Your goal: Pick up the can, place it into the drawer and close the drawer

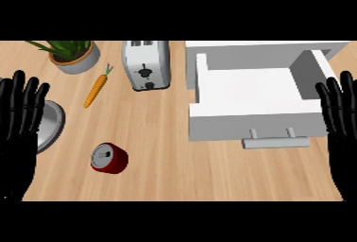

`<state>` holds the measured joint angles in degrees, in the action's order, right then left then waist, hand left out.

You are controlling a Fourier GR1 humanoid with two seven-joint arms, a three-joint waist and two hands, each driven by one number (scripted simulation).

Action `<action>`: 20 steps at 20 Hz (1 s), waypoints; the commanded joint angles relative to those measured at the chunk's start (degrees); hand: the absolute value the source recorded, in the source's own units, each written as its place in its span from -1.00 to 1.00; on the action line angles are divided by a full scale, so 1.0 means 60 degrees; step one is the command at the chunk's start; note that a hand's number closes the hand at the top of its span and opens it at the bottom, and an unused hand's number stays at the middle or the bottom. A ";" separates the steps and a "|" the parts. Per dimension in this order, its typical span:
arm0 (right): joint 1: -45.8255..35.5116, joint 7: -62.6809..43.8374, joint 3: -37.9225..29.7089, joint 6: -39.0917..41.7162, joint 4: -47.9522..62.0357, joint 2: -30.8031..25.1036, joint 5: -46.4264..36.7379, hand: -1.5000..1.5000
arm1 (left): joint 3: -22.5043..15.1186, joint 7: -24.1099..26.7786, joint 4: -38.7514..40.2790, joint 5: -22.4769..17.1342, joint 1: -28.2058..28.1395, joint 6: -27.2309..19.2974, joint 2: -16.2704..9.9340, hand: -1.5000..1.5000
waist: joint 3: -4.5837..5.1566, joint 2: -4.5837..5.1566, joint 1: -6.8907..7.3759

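The small red metal can (109, 158) lies untouched on the wooden tabletop (167, 160), near-left of the open white drawer (251, 92); both the left robot hand (21, 106) and right robot hand (339, 106) rest flat-fingered at the edges, grasping nothing.

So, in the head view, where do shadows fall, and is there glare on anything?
Head view: light is even; the red can casts no visible shadow on the tabletop, the drawer handle none on the counter, and the carrot barely any. The toaster shows mild sheen, no harsh glare.
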<state>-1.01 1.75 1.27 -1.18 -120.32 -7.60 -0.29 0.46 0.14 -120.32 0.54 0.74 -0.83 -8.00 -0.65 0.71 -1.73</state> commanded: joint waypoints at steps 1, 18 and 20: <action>0.0024 0.0045 -0.0014 -0.0051 0.0212 0.0116 -0.0172 -1.00 | -0.0278 -0.0300 0.0072 -0.0497 0.0336 0.0677 -0.0149 -1.00 | 0.0108 -0.0119 0.0267; 0.2479 -0.1866 -0.2053 0.0123 -0.0558 -0.0144 0.1628 -1.00 | 0.1672 -0.2292 -0.0453 -0.5552 -0.2341 0.4762 -0.2935 -1.00 | 0.0105 -0.0138 0.0254; 0.2630 -0.1820 -0.2350 0.0381 -0.0586 -0.0342 0.1797 -1.00 | 0.2375 -0.2898 -0.0918 -0.6527 -0.2403 0.4656 -0.3332 -1.00 | 0.0103 -0.0141 0.0274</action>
<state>12.14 -8.28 -8.50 -1.73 -121.55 -7.48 6.30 9.96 -12.07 -123.05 -31.47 -13.65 26.88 -24.93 -0.01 -0.11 0.03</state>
